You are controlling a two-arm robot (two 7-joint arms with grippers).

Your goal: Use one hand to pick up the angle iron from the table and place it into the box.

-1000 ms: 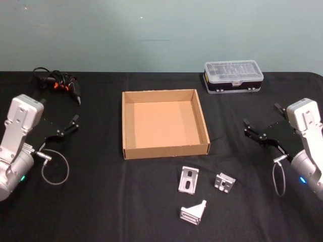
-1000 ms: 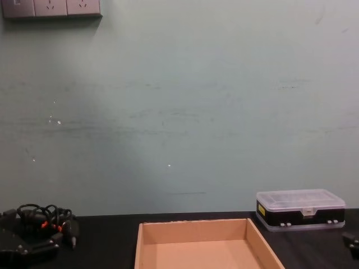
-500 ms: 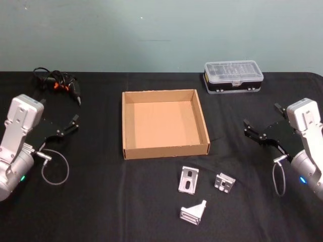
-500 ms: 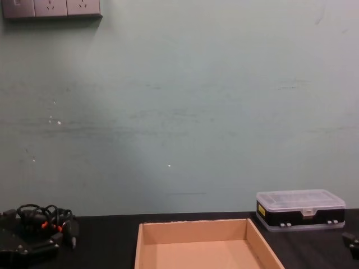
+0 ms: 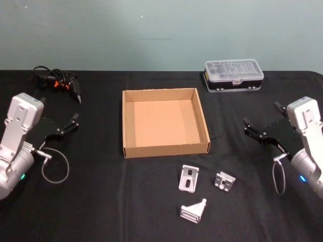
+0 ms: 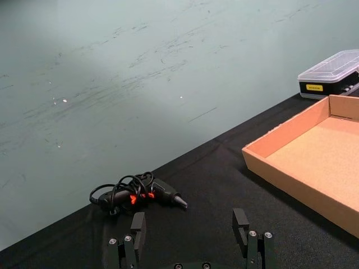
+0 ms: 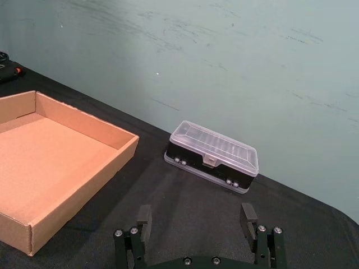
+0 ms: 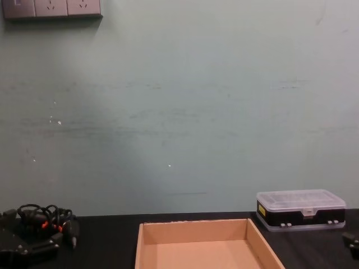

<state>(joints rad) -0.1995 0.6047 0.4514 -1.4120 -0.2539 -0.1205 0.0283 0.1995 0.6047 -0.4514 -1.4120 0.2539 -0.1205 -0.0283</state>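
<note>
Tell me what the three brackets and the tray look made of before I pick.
The brackets: probably metal, maybe aluminium; matte silver-grey faces with slots. The tray: cardboard, dull tan, with thin low walls.

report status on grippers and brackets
Left gripper open, idle at left. Right gripper open, idle at right. Three brackets on table before empty box. Nothing blocking.
</note>
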